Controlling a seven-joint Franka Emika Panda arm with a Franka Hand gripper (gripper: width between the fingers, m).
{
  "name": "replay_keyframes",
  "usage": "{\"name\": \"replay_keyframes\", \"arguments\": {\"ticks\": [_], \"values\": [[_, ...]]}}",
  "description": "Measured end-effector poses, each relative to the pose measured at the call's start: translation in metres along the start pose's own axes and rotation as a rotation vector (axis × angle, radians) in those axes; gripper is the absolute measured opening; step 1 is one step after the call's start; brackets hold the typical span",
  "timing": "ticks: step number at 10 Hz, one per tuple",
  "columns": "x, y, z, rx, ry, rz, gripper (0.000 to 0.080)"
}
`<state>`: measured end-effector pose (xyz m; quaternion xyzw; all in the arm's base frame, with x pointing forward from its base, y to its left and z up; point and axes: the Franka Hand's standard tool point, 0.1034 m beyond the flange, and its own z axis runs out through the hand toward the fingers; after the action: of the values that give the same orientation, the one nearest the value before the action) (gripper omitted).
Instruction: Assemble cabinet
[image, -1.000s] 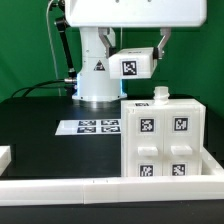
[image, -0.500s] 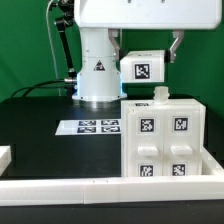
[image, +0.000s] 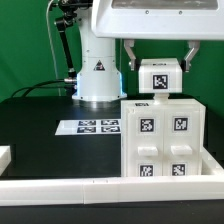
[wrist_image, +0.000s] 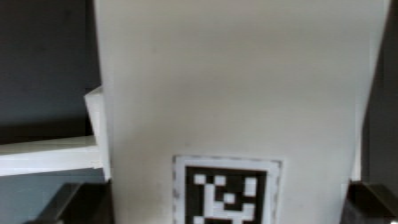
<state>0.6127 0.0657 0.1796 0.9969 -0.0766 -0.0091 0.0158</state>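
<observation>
The white cabinet body (image: 163, 140) stands at the exterior view's right, front face showing two tagged doors. My gripper (image: 159, 72) is shut on a white tagged cabinet piece (image: 159, 78), holding it in the air just above the body's top. In the wrist view this white piece (wrist_image: 222, 90) fills most of the picture, with its tag (wrist_image: 224, 190) between my dark fingers (wrist_image: 61, 200). Part of the white cabinet body (wrist_image: 50, 155) shows beside it, lower down.
The marker board (image: 88, 127) lies flat on the black table, to the exterior view's left of the cabinet. A white rail (image: 60, 186) runs along the front edge. The white robot base (image: 98, 70) stands behind.
My gripper has carried the tagged white piece toward the exterior view's right and lowered it, from beside the robot base to just over the cabinet body.
</observation>
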Motion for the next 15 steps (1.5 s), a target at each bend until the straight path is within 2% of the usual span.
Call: {"name": "replay_keyframes", "arguments": {"ticks": [6, 11, 15], "values": [[0.009, 0.0, 0.001, 0.005, 0.036, -0.005, 0.056], [0.008, 0.004, 0.017, -0.003, 0.024, -0.018, 0.056], [0.012, 0.003, 0.017, 0.004, 0.046, -0.011, 0.0561]]}}
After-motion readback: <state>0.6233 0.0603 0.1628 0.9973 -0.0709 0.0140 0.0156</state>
